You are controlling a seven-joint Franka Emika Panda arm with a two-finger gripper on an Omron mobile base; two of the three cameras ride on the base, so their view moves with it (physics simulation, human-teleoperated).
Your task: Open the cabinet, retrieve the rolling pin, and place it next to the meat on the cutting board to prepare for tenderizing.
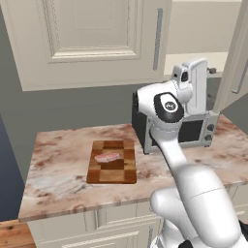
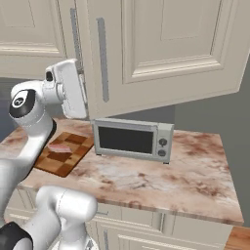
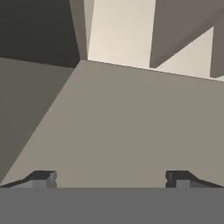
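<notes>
The cabinet [image 1: 87, 38] hangs above the counter, its left door closed and its right door [image 2: 161, 49] swung open. My gripper [image 3: 111, 178] is raised at the opening and faces the plain beige inside [image 3: 131, 131] of the open right door. Its fingertips [image 3: 43, 178] stand wide apart, open, with nothing between them. In the left base view the white hand [image 1: 193, 82] is up in front of the cabinet's open half. The rolling pin is out of view. Lower left on the counter, the checkered cutting board [image 1: 112, 162] carries the meat [image 1: 106, 157], also visible from the right as the board [image 2: 63, 154] and meat [image 2: 59, 147].
A grey toaster oven [image 1: 193, 131] [image 2: 133, 139] stands on the marble counter [image 1: 58, 174] just under the hand, right of the board. The open door juts out over the counter beside the hand. Cream drawer fronts [image 2: 195, 229] run below the counter.
</notes>
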